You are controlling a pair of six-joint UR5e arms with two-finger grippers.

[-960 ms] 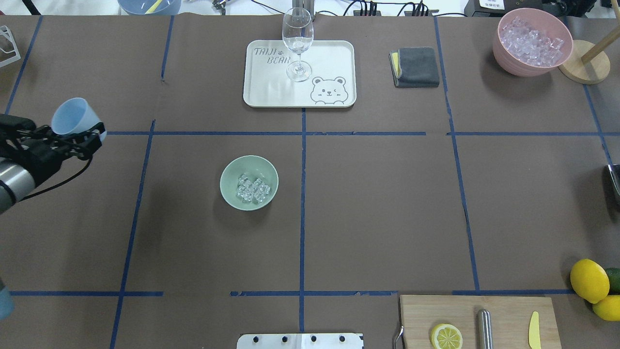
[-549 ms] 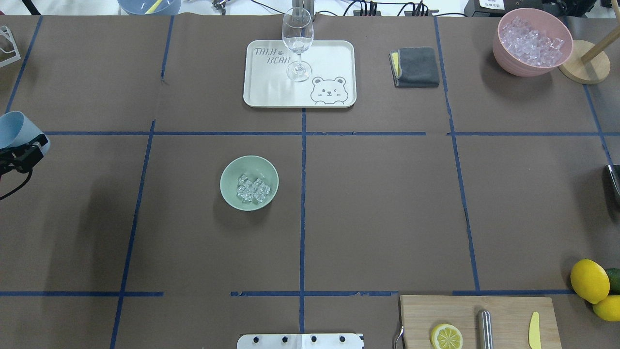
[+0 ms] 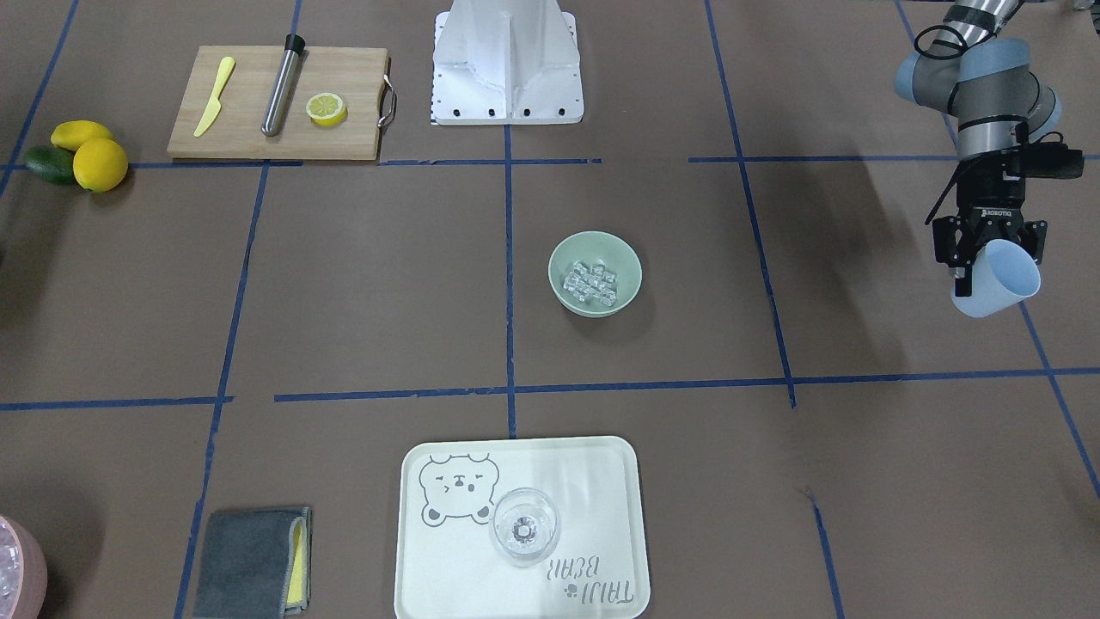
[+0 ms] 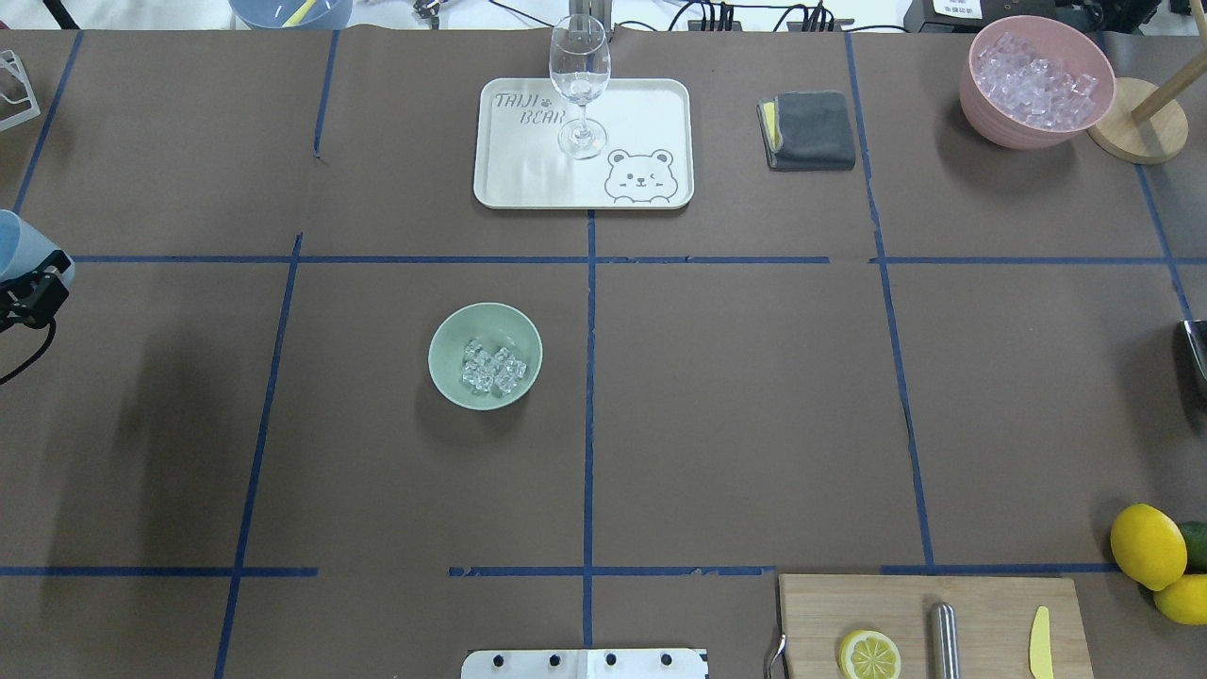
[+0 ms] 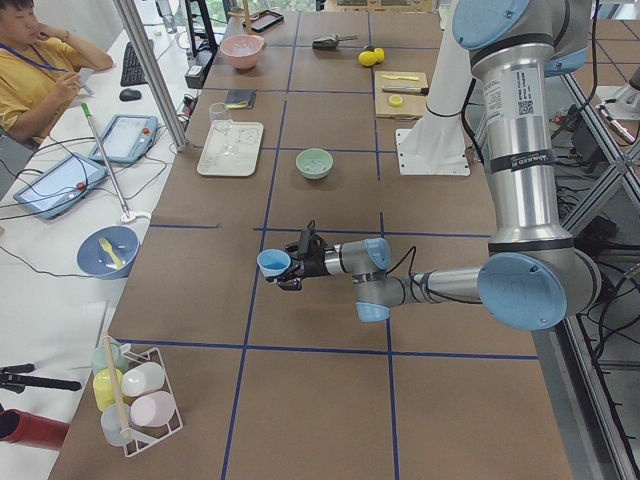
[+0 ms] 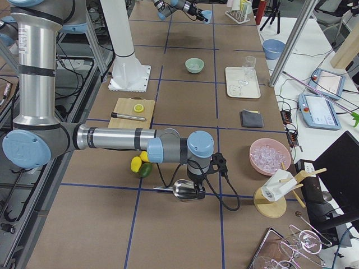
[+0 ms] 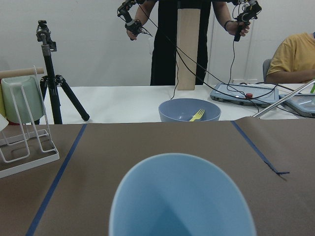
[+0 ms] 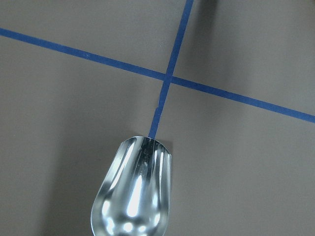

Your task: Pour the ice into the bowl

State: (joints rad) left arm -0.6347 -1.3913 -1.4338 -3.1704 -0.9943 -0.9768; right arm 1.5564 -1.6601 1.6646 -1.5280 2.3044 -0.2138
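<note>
Several clear ice cubes (image 4: pixel 491 368) in the pale sage-green plastic bowl (image 4: pixel 443 341), left gripper (image 3: pixel 991 254) clamped on a tilted light blue cup (image 3: pixel 1002 284), mostly cropped overhead, right gripper (image 6: pixel 197 189) fingers hidden, can't tell its grip.

The bowl (image 4: pixel 443 370) sits just left of the worktop's centre, the ice (image 4: pixel 491 368) in it. Behind it a tray (image 4: pixel 646 106) carries a wine glass (image 4: pixel 579 74). Right of the tray lies a folded cloth (image 4: pixel 813 130), and a tub of ice cubes (image 4: pixel 988 124) stands at the far right corner. Near me on the right, a cutting board (image 4: pixel 990 604) bears a lemon half (image 4: pixel 868 654) and a knife (image 4: pixel 1039 643), with whole lemons (image 4: pixel 1147 545) beside its right end. My left jaws hold a cup (image 3: pixel 997 279) well left of the bowl.
</note>
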